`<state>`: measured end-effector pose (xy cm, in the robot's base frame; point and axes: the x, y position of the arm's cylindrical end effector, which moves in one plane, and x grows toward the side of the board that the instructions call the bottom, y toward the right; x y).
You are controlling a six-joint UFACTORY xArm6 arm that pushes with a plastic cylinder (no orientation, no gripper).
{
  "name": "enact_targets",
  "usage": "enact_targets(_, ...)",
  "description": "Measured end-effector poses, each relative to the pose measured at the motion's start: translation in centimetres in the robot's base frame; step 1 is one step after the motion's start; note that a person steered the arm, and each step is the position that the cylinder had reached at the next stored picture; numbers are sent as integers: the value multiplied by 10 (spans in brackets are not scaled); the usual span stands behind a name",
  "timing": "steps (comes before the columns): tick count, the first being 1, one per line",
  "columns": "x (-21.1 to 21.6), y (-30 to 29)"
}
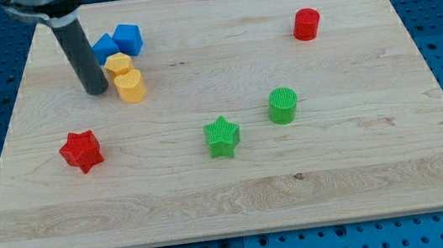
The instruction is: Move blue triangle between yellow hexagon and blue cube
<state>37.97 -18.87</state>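
My tip (pixel 97 90) just left of yellow hexagon (pixel 129 86); blue triangle (pixel 104 47) touching blue cube (pixel 128 39); end effector in view

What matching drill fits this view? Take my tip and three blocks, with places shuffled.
Things:
1. my tip
2. red cylinder
3. red star
4. green star

Places:
A. view's top right
B. near the board's middle
C. just left of the yellow blocks
D. view's lower left

Pairs: 1-C, 2-A, 3-D, 4-B
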Motion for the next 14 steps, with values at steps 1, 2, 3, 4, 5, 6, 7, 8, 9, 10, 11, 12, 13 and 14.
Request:
enact_targets(1, -35, -24)
enact_targets(2, -56, -25)
enact_targets(3, -57, -29)
enact_targets(4, -38, -40)
enact_targets(5, -47, -40)
enact_targets(6, -79, -42)
enact_targets(7, -82, -24)
enact_targets(8, -82, 0)
enact_targets(9, -80, 8)
enact_targets(10, -77, -8)
enact_targets(11, -65, -28)
enact_targets(12, -58, -18)
enact_targets(13, -58, 15)
enact_targets(14, -58, 33)
